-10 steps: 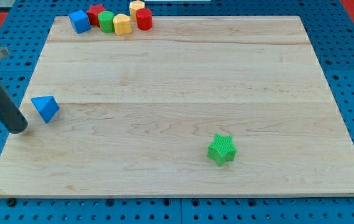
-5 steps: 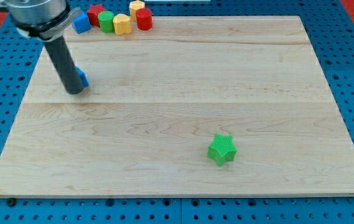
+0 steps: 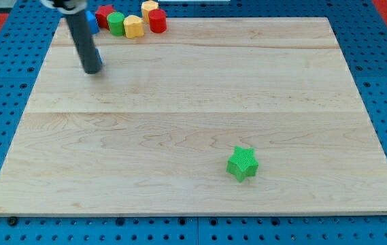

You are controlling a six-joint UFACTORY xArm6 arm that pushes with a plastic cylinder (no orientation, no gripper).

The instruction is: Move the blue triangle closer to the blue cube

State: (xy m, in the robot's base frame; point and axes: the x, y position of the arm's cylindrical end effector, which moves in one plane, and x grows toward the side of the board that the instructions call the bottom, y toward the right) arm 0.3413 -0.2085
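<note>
My rod comes down from the view's top left, and my tip (image 3: 94, 69) rests on the wooden board (image 3: 200, 102) near its top left corner. The blue triangle is mostly hidden by the rod; only a blue edge shows to the right of it, just above my tip. The blue cube (image 3: 94, 21) is mostly covered by the rod, with only a blue part showing to the right of it, near the rod's upper end. It sits at the left end of the block cluster at the board's top edge.
Beside the blue cube stand a red block (image 3: 105, 11), a green block (image 3: 116, 23), a yellow block (image 3: 133, 26), a second yellow block (image 3: 150, 7) and a red cylinder (image 3: 156, 20). A green star (image 3: 242, 164) lies at the lower right.
My tip swept from the board's left edge up and right towards the top left cluster. The blue triangle moved with it and has gone mostly out of sight behind the rod.
</note>
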